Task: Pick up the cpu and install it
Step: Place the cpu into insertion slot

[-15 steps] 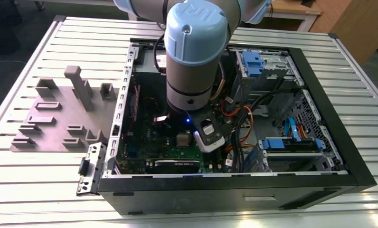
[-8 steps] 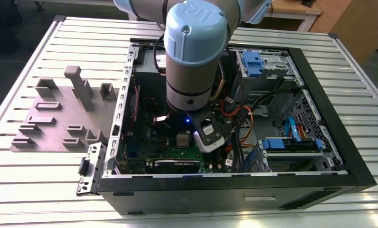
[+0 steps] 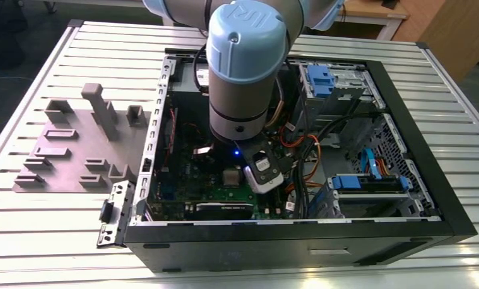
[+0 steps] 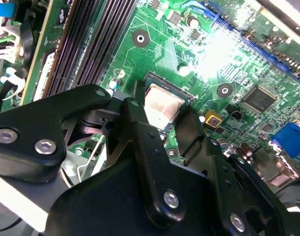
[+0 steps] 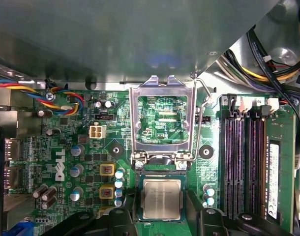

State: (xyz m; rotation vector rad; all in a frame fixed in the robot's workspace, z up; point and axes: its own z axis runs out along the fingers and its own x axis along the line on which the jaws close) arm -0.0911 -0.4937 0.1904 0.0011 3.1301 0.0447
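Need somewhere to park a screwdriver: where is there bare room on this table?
Bare slatted table between the grey fixture block and the near edge, and the strip beyond the computer case at the exterior view's right. The case is crowded: cables, drive cages, the arm over the motherboard.

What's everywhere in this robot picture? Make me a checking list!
Surface: slatted metal table, carrying an open PC case.
Job's things: cpu seated flat on the board; metal frame beside it swung open.
Clutter: grey tray on the table, exterior view's left.
Gripper: open, low over the cpu, a finger each side.
Cables: coloured wires at the board's edge; orange cables in the case.
Surroundings: wooden furniture behind the table.
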